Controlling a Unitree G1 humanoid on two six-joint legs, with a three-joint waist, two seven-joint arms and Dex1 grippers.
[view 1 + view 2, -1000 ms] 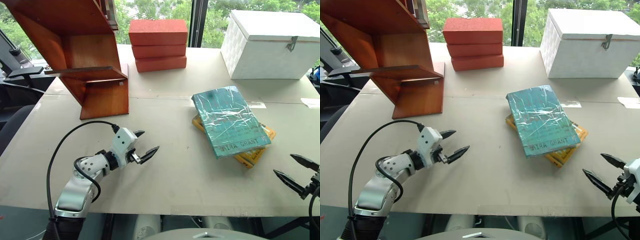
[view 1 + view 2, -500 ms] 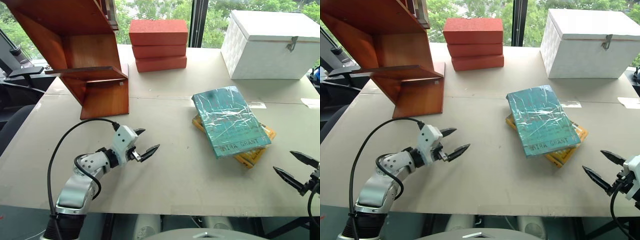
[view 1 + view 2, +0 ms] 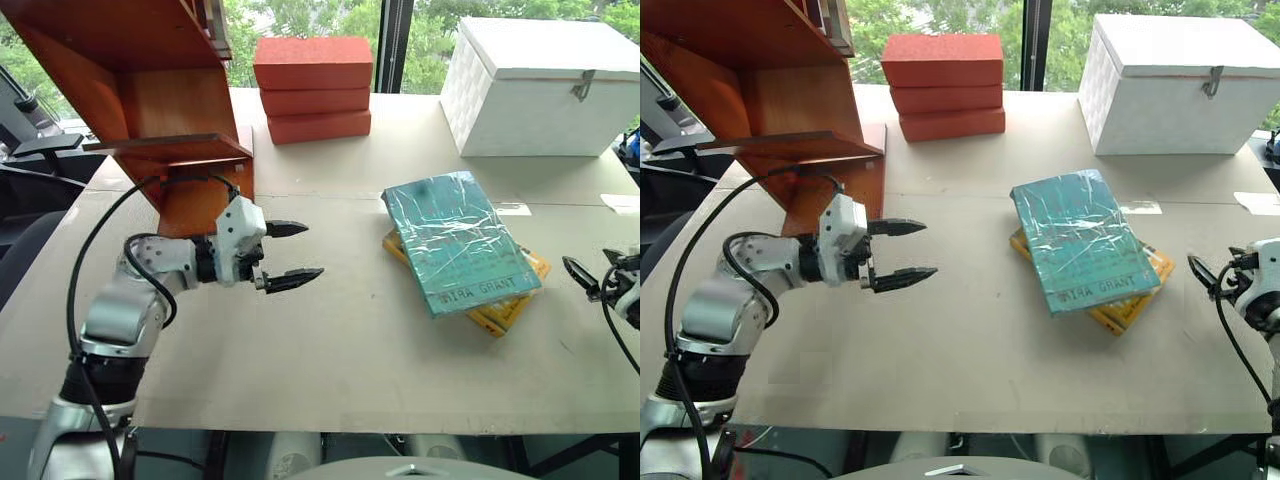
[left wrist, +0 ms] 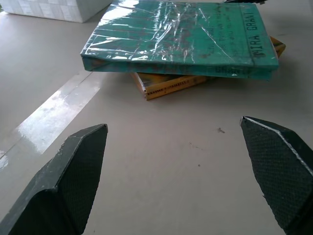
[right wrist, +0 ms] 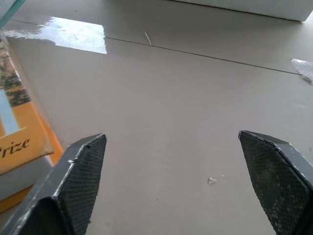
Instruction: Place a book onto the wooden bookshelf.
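While both hands (image 3: pixel 282 251) (image 5: pixel 182 186) gape empty | books: two (image 3: pixel 457 242) | bricks: three (image 3: pixel 314 62)

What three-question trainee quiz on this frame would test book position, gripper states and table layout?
1. True or false: the teal book lies on top of a yellow-orange book.
2. Which gripper holds the teal book: A left gripper, B right gripper, C neither?
3. Fill in: behind the books stands a white ____; the red-orange bricks are stacked beside the wooden bookshelf.

Key: 1 true. 2 C, both grippers are open and apart from it. 3 box.
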